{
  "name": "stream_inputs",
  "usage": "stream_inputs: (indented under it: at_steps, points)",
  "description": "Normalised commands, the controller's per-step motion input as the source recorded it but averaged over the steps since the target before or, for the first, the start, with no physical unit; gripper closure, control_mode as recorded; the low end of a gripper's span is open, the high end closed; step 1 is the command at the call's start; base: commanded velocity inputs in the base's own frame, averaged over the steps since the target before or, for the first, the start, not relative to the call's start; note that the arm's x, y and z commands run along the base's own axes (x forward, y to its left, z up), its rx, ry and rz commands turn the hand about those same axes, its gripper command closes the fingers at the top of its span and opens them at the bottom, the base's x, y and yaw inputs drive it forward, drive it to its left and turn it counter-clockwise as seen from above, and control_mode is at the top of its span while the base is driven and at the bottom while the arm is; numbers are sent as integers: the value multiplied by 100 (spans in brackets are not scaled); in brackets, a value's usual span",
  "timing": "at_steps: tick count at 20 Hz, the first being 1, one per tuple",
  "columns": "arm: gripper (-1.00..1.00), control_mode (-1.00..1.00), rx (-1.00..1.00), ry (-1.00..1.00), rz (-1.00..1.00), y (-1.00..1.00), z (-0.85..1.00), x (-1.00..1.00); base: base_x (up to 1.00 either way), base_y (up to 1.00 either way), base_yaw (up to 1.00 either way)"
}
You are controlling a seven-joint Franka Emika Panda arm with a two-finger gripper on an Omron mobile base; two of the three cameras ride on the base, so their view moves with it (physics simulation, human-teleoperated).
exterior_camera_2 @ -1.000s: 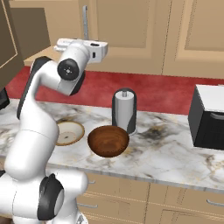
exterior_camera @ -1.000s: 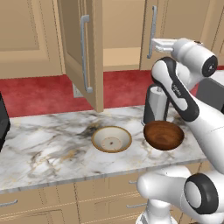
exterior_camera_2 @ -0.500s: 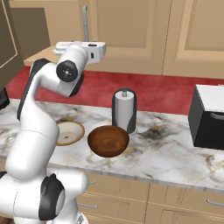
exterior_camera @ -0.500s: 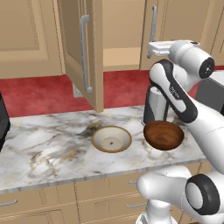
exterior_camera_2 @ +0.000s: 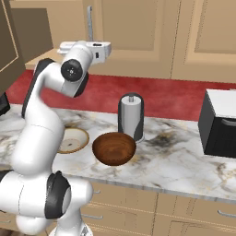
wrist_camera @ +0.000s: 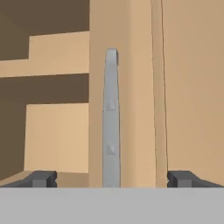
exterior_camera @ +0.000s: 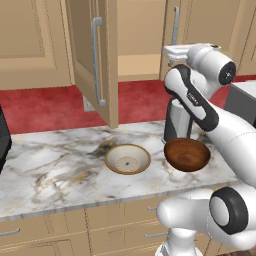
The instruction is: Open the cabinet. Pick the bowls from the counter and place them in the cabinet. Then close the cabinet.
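Observation:
The cabinet's left door (exterior_camera: 92, 65) stands swung open; its right door (exterior_camera: 187, 30) is closed. My gripper (exterior_camera: 171, 50) is raised in front of the right door, open. In the hand view the long silver handle (wrist_camera: 111, 122) runs upright between my fingertips (wrist_camera: 41, 178), with the gripper (wrist_camera: 111, 178) centred on it and not touching it. The cream bowl (exterior_camera: 127, 159) (exterior_camera_2: 73, 139) and the dark wooden bowl (exterior_camera: 187, 154) (exterior_camera_2: 114, 148) sit side by side on the marble counter (exterior_camera: 55, 170) (exterior_camera_2: 184, 161) below my arm.
A grey canister (exterior_camera_2: 131, 116) stands just behind the wooden bowl. A black appliance (exterior_camera_2: 221, 122) sits at the counter's right end. The open door's edge hangs over the counter's back, left of the cream bowl. A red backsplash (exterior_camera: 45, 107) runs behind.
My hand has crept slightly towards the right door's handle. The jaws stay open, and the bowls and doors have not moved.

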Motion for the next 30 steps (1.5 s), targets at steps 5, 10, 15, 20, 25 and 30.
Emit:
stream_inputs:
  at_steps: [5, 10, 15, 20, 25, 30]
  points:
    - [-100, -100, 0, 0, 0, 17, 0, 47, 0, 0, 0]
    - [-100, -100, 0, 0, 1, 4, 0, 70, 0, 0, 0]
    - [-100, -100, 2, 2, 6, -12, -1, 80, 0, 0, 0]
    - [100, -100, -2, 0, 1, 8, -17, 77, 0, 0, 0]
    - [100, -100, -2, 0, 0, 8, -6, 21, 0, 0, 0]
    - [100, -100, 0, 0, 0, 0, 0, 0, 0, 0, 0]
